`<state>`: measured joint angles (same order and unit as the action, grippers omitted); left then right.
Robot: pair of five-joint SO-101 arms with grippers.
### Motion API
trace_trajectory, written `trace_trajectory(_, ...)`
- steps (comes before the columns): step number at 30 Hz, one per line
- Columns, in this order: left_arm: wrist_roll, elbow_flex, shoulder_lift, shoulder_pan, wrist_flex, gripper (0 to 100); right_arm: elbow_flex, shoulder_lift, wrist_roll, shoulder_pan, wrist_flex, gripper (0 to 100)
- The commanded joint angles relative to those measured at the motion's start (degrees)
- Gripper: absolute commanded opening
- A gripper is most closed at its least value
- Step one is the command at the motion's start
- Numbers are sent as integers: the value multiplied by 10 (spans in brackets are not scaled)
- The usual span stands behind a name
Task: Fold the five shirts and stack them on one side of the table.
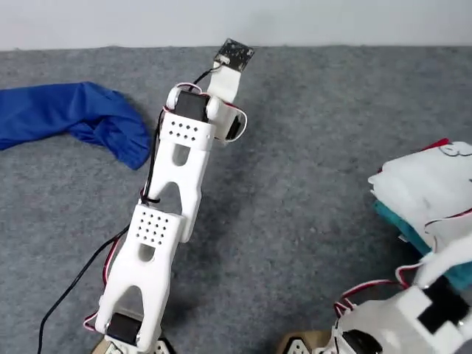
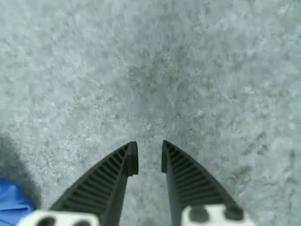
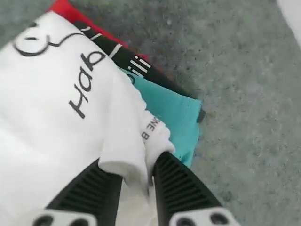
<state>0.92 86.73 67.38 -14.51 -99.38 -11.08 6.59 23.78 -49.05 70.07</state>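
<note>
A crumpled blue shirt [image 1: 74, 118] lies at the table's far left, and its corner [image 2: 11, 202] shows in the left wrist view. My left gripper [image 2: 149, 157] hangs over bare grey carpet to the right of it, fingers slightly open and holding nothing. At the right edge sits a stack with a white shirt [image 3: 51, 117] on top, then teal [image 3: 174, 113], black [image 3: 127, 56] and red [image 3: 63, 8] shirts beneath. My right gripper [image 3: 136, 165] is shut on a fold at the white shirt's edge.
Grey carpet [image 1: 295, 184] covers the table, with open room between the blue shirt and the stack [image 1: 428, 192]. The left arm [image 1: 184, 155] stretches up the middle-left. A black cable [image 1: 74, 287] trails beside its base.
</note>
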Motion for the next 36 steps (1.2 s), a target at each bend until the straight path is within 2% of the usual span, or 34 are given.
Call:
trace_trajectory(1, 7, -15, -6, -3, -12, 90, -4, 40, 6, -8, -46, 13)
trace_trajectory(4, 7, -16, -7, -2, -12, 90, -7, 65, 6, -23, -53, 48)
trace_trajectory(10, 7, -16, -9, -6, -12, 90, -7, 67, 5, -51, -54, 218)
trace_trajectory(16, 7, -16, -11, -5, -12, 90, -25, 51, 4, -74, -53, 236)
trace_trajectory(20, 7, -16, -11, -5, -12, 90, -73, -10, 2, -77, 25, 236)
trace_trajectory(26, 7, -16, -11, -5, -12, 90, -84, -120, 3, 17, 151, 234)
trace_trajectory(30, 7, -16, -11, -5, -12, 90, -83, -137, 5, 82, 225, 234)
trace_trajectory(36, 7, -16, -11, -5, -12, 90, 36, -141, 5, 87, 199, 233)
